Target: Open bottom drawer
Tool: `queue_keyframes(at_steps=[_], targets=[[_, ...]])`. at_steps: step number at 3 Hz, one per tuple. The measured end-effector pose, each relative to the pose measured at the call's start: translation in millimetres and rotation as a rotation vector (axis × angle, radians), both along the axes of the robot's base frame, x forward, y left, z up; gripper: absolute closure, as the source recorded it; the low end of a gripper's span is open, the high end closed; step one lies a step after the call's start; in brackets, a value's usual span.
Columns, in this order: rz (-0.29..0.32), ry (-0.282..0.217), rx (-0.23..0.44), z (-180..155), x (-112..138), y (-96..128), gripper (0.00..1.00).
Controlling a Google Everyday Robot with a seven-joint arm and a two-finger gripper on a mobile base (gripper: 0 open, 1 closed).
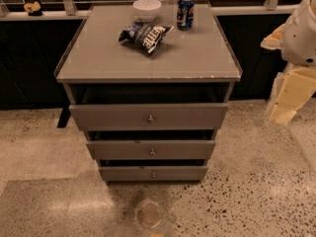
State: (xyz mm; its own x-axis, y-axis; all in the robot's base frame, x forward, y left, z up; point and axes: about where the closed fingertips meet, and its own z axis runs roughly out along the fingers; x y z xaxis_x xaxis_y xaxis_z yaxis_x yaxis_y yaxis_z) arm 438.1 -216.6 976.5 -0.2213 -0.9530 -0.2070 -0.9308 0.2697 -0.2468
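The bottom drawer (153, 173) is the lowest and narrowest of the three grey fronts on the drawer cabinet (74, 90), just above the floor. Its small brass knob (153, 175) sits at the centre of the front. It looks shut or nearly so, so the opening appears not yet begun.

The likeliest slip is taking the wrong knob. The middle drawer (151, 149) and top drawer (148, 116) carry matching knobs directly above, and both fronts jut out over the bottom one, so a descent from above could catch them. The knob is small and round and may slide out of a loose pinch. A pull that is not straight out from the cabinet could bind the drawer. A hard jerk could rock the cabinet and upset the soda can (185, 12), white bowl (147, 9) or chip bag (144, 35) on its tabletop (197, 58).

The arm hangs off the cabinet's right side, well apart from it. The tool (286, 105) points down from above tabletop height, far from the knob. I cannot tell whether the tool is open or closed.
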Motion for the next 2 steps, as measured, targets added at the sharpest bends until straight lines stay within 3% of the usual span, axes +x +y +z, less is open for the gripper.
queue_keyframes(at_steps=[2], targets=[[-0.028,-0.02,-0.009,-22.2,-31.6,-7.6,0.0]])
